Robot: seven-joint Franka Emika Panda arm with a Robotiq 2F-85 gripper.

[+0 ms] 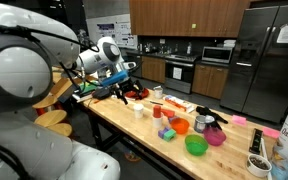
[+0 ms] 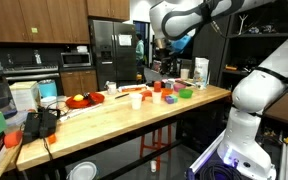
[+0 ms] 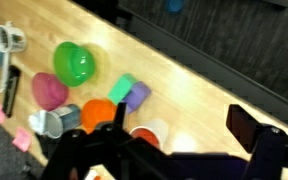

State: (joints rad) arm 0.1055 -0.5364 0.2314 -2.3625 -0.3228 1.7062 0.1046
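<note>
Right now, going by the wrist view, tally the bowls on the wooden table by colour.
Green bowl: 1
Pink bowl: 1
Orange bowl: 1
Total: 3 bowls

The blurred pincer (image 3: pixel 170 152) runs off the wrist view's bottom edge, half hiding a red cup (image 3: pixel 144 133).

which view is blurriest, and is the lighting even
wrist view: softest, the green bowl has smeared edges and the claw is a dark silhouette; in an exterior view the white robot body looms out of focus; in an exterior view the table is lit but the cabinets sit dim
</note>
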